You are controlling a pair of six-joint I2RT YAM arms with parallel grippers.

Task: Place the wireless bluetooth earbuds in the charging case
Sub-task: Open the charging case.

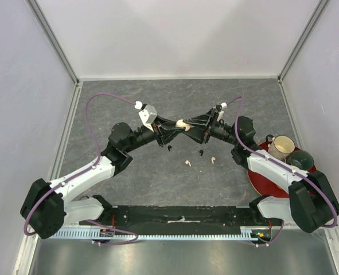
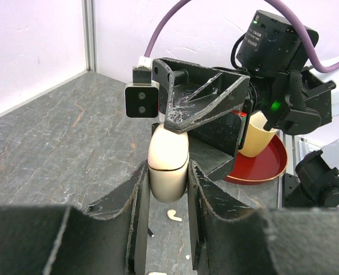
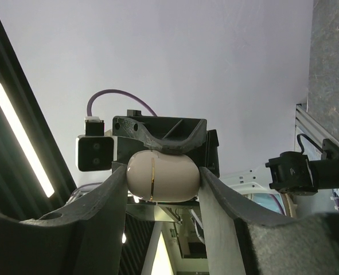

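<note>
Left pincer (image 2: 167, 177) and right pincer (image 3: 162, 179) both grip the closed case (image 1: 182, 124) aloft. Four earbuds (image 1: 188, 163), two black and two cream, lie on the surface (image 1: 123, 103) below it.

A cream mug (image 1: 280, 146) and dark cup (image 1: 300, 159) sit on a red plate (image 1: 260, 183).
</note>
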